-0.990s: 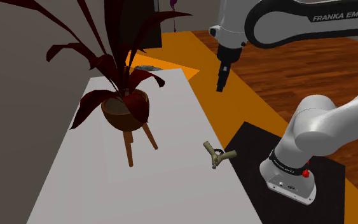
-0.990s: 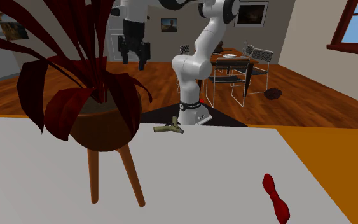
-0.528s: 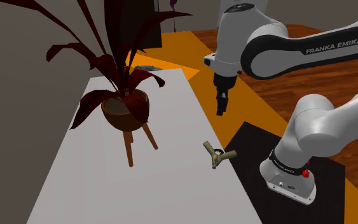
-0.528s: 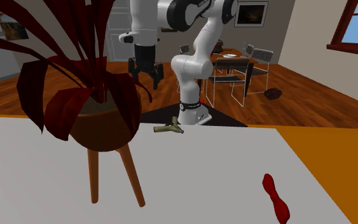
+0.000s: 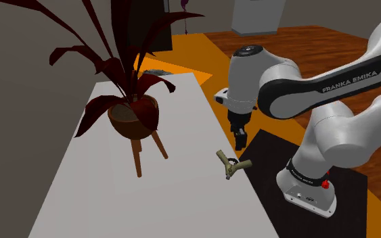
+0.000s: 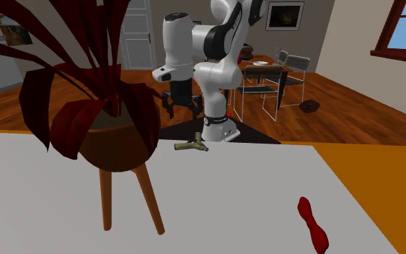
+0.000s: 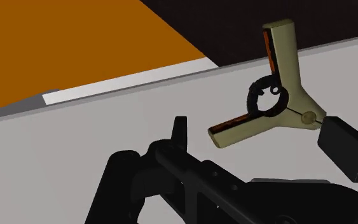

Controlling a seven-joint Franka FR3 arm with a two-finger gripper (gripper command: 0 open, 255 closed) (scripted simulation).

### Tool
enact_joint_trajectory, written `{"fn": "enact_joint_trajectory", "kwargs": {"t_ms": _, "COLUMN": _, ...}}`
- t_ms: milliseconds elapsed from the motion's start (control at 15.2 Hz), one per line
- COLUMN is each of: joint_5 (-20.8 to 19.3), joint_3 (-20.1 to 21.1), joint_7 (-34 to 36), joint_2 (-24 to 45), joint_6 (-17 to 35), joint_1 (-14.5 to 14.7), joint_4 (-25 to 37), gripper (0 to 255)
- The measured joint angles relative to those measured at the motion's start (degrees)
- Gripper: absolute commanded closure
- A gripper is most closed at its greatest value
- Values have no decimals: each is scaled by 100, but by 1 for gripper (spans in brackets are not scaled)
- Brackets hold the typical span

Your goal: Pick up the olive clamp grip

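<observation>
You are looking at one olive clamp [image 5: 231,164] [image 7: 279,95], Y-shaped with orange-lined handles and a black ring, lying flat on the one white table [image 5: 168,203] near the stand-side edge. One black gripper [image 5: 239,138] [image 6: 181,112] is hovering just above it, fingers spread and touching nothing. One red-leaved plant [image 5: 135,118] is standing in a brown bowl on wooden legs. Orange and wood flooring is showing beyond the table.

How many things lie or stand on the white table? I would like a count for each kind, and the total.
Potted plant: 1
Olive clamp: 1
Small dark red object: 1
Total: 3
</observation>
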Motion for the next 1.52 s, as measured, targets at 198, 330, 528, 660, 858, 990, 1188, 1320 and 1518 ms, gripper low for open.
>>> {"fn": "enact_joint_trajectory", "kwargs": {"t_ms": 198, "joint_5": 253, "joint_3": 134, "joint_7": -76, "joint_2": 194, "joint_6": 345, "joint_1": 335, "joint_4": -327, "gripper": 0}}
{"fn": "enact_joint_trajectory", "kwargs": {"t_ms": 330, "joint_5": 398, "joint_3": 212, "joint_7": -116, "joint_2": 375, "joint_6": 588, "joint_1": 514, "joint_4": -478, "gripper": 0}}
{"fn": "enact_joint_trajectory", "kwargs": {"t_ms": 528, "joint_5": 467, "joint_3": 255, "joint_7": -137, "joint_2": 538, "joint_6": 883, "joint_1": 575, "joint_4": -635, "gripper": 0}}
{"fn": "enact_joint_trajectory", "kwargs": {"t_ms": 660, "joint_5": 485, "joint_3": 282, "joint_7": -146, "joint_2": 735, "joint_6": 1138, "joint_1": 570, "joint_4": -698, "gripper": 0}}
{"fn": "enact_joint_trajectory", "kwargs": {"t_ms": 858, "joint_5": 530, "joint_3": 327, "joint_7": -138, "joint_2": 948, "joint_6": 1477, "joint_1": 590, "joint_4": -824, "gripper": 0}}
{"fn": "enact_joint_trajectory", "kwargs": {"t_ms": 990, "joint_5": 531, "joint_3": 333, "joint_7": -139, "joint_2": 1008, "joint_6": 1542, "joint_1": 583, "joint_4": -826, "gripper": 255}}
{"fn": "enact_joint_trajectory", "kwargs": {"t_ms": 1188, "joint_5": 530, "joint_3": 334, "joint_7": -140, "joint_2": 1027, "joint_6": 1558, "joint_1": 580, "joint_4": -826, "gripper": 255}}
{"fn": "enact_joint_trajectory", "kwargs": {"t_ms": 1320, "joint_5": 529, "joint_3": 334, "joint_7": -141, "joint_2": 1028, "joint_6": 1559, "joint_1": 579, "joint_4": -827, "gripper": 255}}
{"fn": "enact_joint_trajectory", "kwargs": {"t_ms": 1518, "joint_5": 529, "joint_3": 333, "joint_7": -142, "joint_2": 1029, "joint_6": 1558, "joint_1": 579, "joint_4": -826, "gripper": 255}}
